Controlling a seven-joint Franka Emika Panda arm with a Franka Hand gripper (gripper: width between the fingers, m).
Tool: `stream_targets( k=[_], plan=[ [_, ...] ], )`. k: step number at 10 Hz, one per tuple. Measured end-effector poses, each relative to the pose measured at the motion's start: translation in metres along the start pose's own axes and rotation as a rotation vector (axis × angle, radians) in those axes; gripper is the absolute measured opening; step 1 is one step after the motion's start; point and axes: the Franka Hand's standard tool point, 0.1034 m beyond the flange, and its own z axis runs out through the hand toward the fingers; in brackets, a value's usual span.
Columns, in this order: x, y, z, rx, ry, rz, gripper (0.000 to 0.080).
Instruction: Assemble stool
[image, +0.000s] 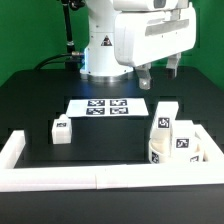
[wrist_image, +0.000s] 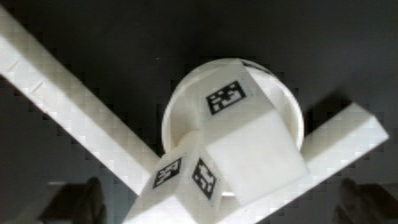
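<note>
- Pincer (image: 158, 74) of mine hangs wide above the table (image: 30, 100), with nothing between its fingers.
- Seat (image: 185, 150) (wrist_image: 196, 110) sits at the exterior view's right, in the corner of the rail (image: 50, 178) (wrist_image: 63, 95).
- One leg (image: 165, 122) (wrist_image: 249, 150) stands upright against the seat, touching it.
- Second leg (image: 62, 130) lies alone at the exterior view's left, well apart from the seat.
- Marker board (image: 100, 107) lies flat on the table between the two.

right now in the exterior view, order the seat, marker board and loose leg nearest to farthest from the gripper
1. seat, exterior view's right, clearly nearest to the gripper
2. marker board, middle
3. loose leg, exterior view's left, clearly farthest
</note>
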Motion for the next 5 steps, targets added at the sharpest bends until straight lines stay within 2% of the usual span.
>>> stream_targets(
  k=[1,2,3,4,5],
  plan=[
    [-0.0028,0.004,0.0059,-0.035,0.011,-0.134,0.0649],
    [-0.0055,0.0072,0.0075,-0.055,0.015,-0.264,0.0649],
    [-0.0058,0.0112,0.0082,-0.088,0.021,-0.401,0.0649],
    [-0.0016,0.0081,0.0105,-0.11,0.015,-0.469,0.0649],
    [-0.0004,0.0054,0.0122,-0.113,-0.004,-0.557,0.0649]
  ],
)
